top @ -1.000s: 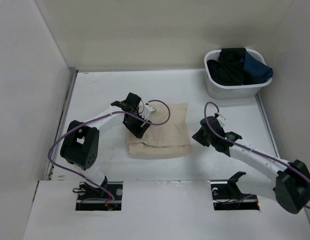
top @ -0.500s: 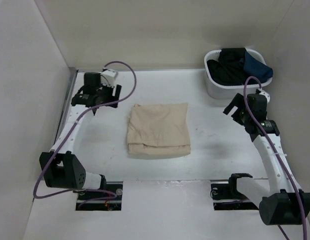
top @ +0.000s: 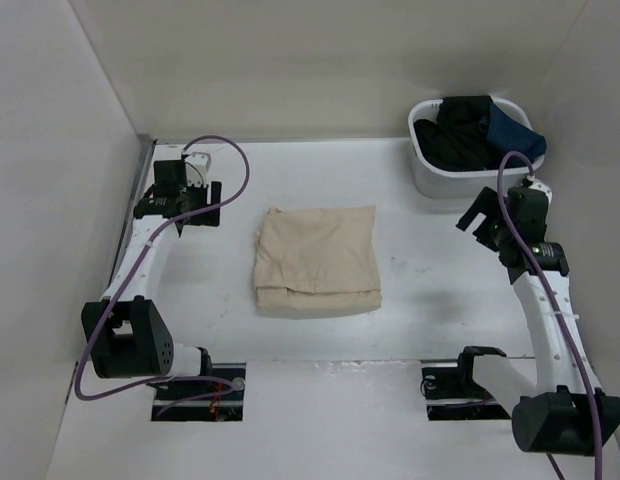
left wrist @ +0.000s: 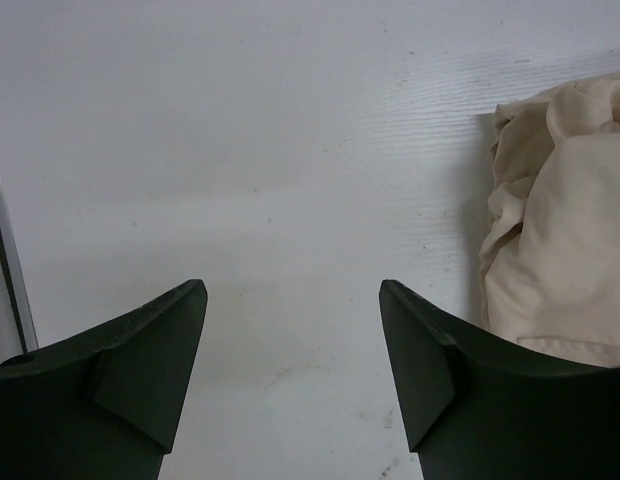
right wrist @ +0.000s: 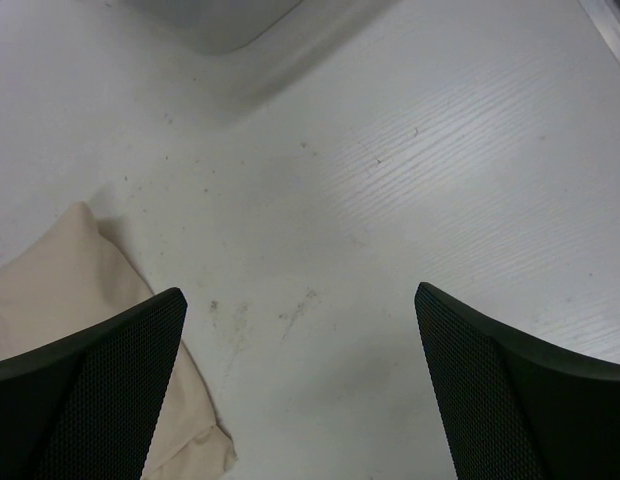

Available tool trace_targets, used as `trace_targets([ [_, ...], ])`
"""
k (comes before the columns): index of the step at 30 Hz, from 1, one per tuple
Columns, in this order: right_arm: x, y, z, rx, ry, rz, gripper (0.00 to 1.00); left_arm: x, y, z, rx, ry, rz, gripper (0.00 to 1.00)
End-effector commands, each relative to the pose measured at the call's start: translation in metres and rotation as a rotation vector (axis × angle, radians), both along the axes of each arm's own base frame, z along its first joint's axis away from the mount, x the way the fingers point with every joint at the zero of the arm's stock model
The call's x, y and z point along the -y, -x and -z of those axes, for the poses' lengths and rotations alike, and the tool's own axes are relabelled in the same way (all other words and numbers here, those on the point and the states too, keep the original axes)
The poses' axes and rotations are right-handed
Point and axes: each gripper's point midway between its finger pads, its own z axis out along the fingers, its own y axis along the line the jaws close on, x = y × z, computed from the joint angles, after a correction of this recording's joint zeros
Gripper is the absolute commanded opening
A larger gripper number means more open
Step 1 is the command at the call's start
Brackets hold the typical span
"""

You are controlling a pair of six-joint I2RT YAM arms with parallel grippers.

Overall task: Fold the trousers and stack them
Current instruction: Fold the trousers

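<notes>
We see the trousers (top: 317,260) folded into a flat cream square at the middle of the worktop (top: 430,290). At their ten o'clock, the left jaws hang well open and empty over bare worktop. At three o'clock the right jaws gape wide, holding nothing. The white tub (top: 468,182) of dark garments (top: 460,135) sits at two o'clock.

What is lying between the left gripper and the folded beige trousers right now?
Nothing visible. Only bare table separates the open left gripper from the trousers, which lie folded near the table's middle, to that gripper's right in its wrist view.
</notes>
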Motion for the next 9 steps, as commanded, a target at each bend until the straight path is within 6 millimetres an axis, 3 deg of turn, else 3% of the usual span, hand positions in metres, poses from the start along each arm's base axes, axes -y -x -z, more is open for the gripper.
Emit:
trace_targets([
  [1,0.005,-0.007,-0.041,0.107,0.042,-0.015,1.00,-0.005,-0.015,-0.042,0.124,-0.008,-0.020,0.69],
  [9,0.006,-0.011,-0.045,0.080,0.055,-0.033,1.00,-0.007,-0.016,-0.057,0.150,-0.021,-0.019,0.70],
])
